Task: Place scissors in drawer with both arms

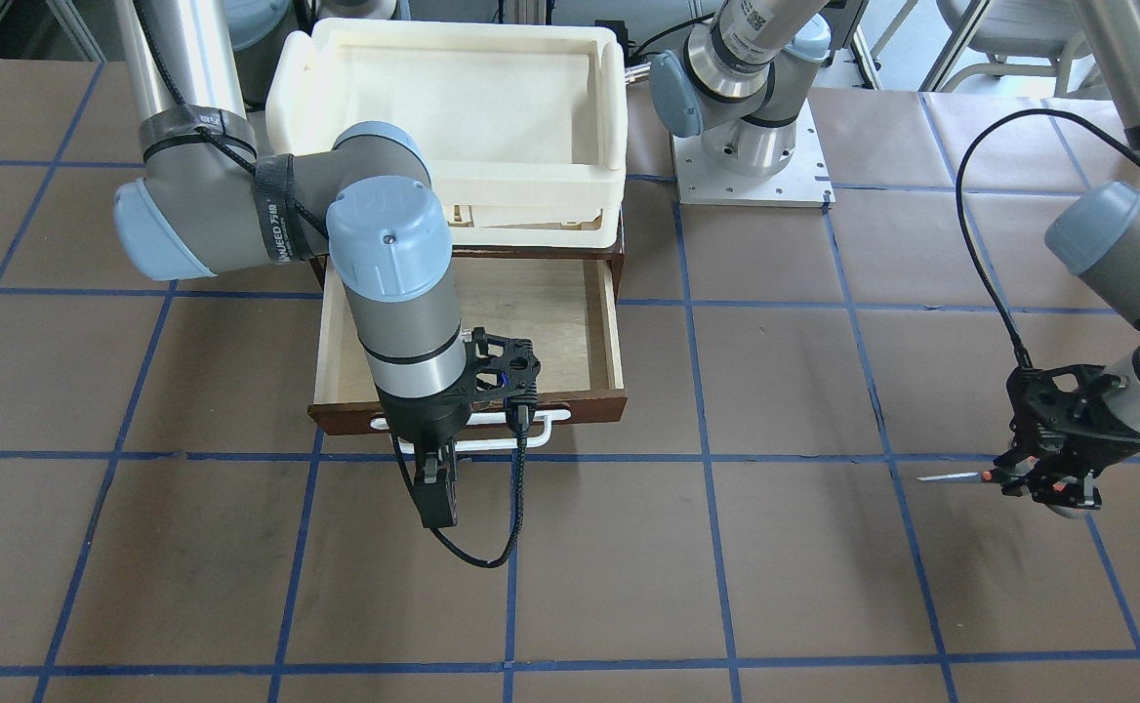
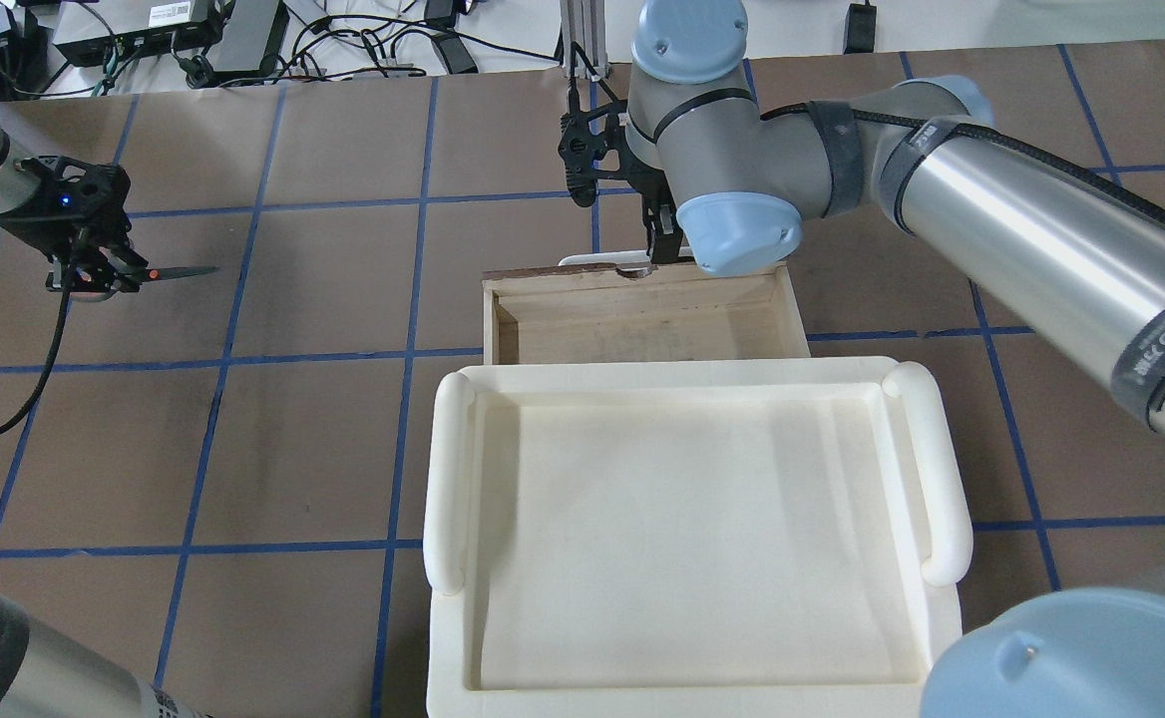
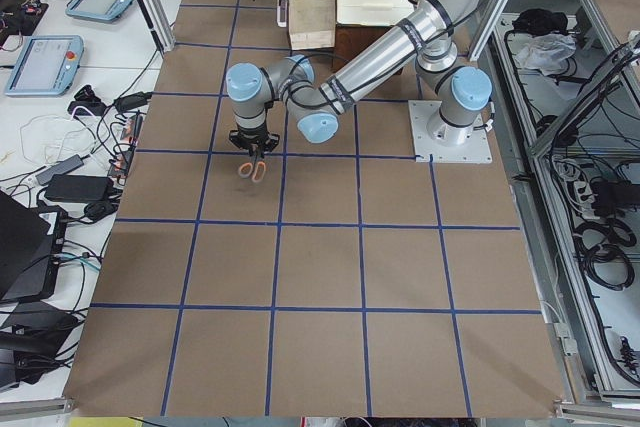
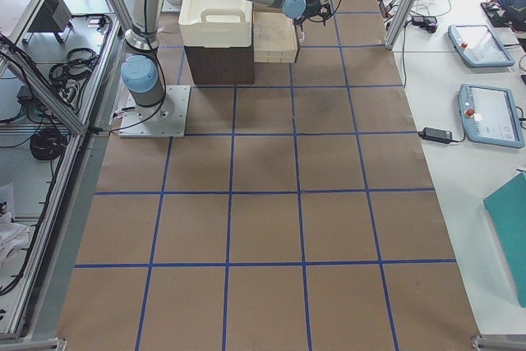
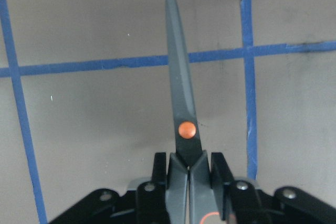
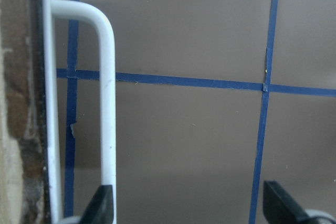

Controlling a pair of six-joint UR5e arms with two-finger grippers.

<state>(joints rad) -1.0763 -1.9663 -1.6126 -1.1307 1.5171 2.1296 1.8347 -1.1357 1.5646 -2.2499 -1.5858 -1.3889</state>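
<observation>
Scissors (image 2: pixel 174 271) clamped in left gripper (image 2: pixel 94 283). Fingers (image 5: pixel 159 174) press shanks just behind pivot (image 5: pixel 187 129). Blades shut together. Long axis runs parallel to table (image 2: pixel 323 439); lifted off it. Overhead view: tip at 3 o'clock, handles at 9, tip aimed toward drawer (image 2: pixel 491 324) side. Scissors well apart from drawer, at its 9 o'clock. Drawer stands pulled out under tray (image 2: pixel 448 469). Right gripper (image 1: pixel 438 488) at handle (image 6: pixel 107 103), jaws spread wide, bar beside one finger (image 6: pixel 102 205), nothing clamped.

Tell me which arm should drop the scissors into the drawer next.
Left. The left gripper already clamps the scissors; the drawer is open, and the right gripper is open beside its handle.
</observation>
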